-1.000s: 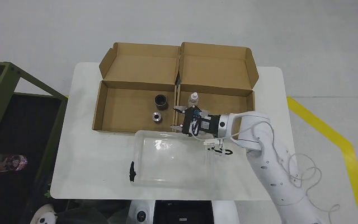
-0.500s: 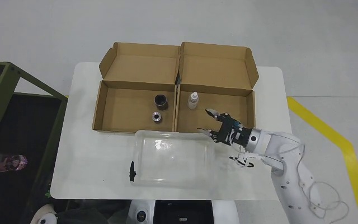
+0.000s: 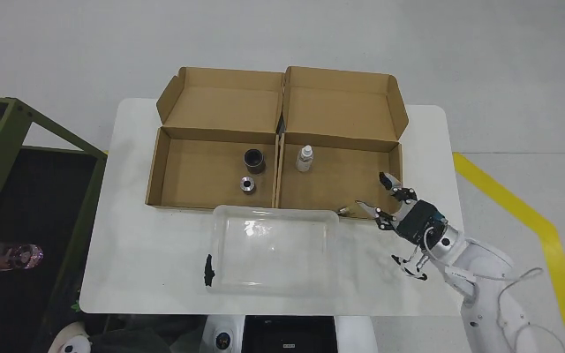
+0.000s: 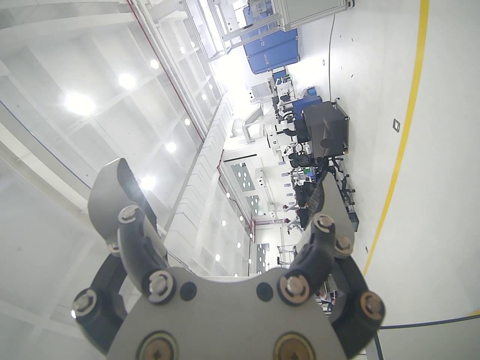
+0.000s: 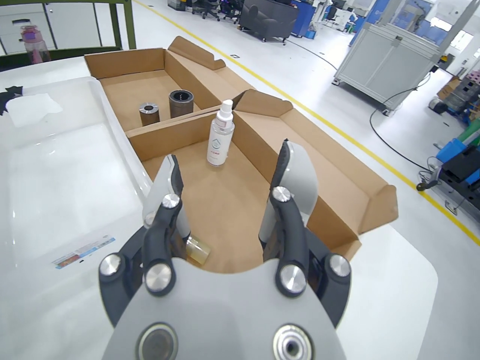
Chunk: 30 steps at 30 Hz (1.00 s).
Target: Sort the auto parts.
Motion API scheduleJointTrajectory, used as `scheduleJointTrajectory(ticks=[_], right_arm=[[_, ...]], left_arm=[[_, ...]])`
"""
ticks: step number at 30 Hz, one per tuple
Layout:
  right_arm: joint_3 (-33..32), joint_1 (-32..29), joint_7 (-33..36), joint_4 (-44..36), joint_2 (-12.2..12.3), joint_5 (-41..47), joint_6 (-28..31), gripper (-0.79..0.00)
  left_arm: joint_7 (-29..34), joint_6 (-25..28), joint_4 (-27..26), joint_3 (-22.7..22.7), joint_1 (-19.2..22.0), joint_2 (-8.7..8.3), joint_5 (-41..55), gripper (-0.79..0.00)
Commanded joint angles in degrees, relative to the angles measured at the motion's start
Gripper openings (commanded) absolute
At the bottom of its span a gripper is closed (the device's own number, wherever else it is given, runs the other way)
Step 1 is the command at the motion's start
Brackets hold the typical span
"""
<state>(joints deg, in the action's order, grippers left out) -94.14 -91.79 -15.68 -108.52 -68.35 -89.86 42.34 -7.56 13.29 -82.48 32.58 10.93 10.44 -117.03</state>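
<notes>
The spray bottle (image 3: 305,158) is stood upright in the right cardboard box (image 3: 353,174), apart from the two metal bushings (image 3: 253,160) in the left cardboard box (image 3: 194,168), evidently sorted by kind, while the right gripper (image 3: 374,192), at 4 o'clock from the bottle, and the left gripper (image 4: 221,174) are held with fingers spread and empty.

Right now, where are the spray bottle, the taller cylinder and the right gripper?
spray bottle (image 5: 220,140), right wrist view, clear body.
taller cylinder (image 5: 180,104), right wrist view, side wall.
right gripper (image 3: 370,190), top view, between fingertips.
</notes>
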Motion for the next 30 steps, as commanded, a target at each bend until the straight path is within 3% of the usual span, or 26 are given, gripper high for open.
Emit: scheduleJointTrajectory(ticks=[1,7,8,20,30], right_arm=[[-0.91,-1.32,-1.39,0.21,0.10,0.17,-1.15,-0.317],[-4.15,-5.67,-5.25,0.12,0.37,0.93,-4.67,-0.277],[-4.72,-6.50,-5.88,0.05,0.41,1.00,-5.23,-0.231],[-7.97,-13.27,-9.44,1.14,0.66,1.37,-9.48,0.000],[-9.32,-14.51,-9.96,1.88,0.90,3.46,-9.57,0.000]], left_arm=[[0.00,0.00,0.00,0.00,0.00,0.00,0.00,0.000],[0.00,0.00,0.00,0.00,0.00,0.00,0.00,0.000],[0.00,0.00,0.00,0.00,0.00,0.00,0.00,0.000],[0.00,0.00,0.00,0.00,0.00,0.00,0.00,0.000],[0.00,0.00,0.00,0.00,0.00,0.00,0.00,0.000]])
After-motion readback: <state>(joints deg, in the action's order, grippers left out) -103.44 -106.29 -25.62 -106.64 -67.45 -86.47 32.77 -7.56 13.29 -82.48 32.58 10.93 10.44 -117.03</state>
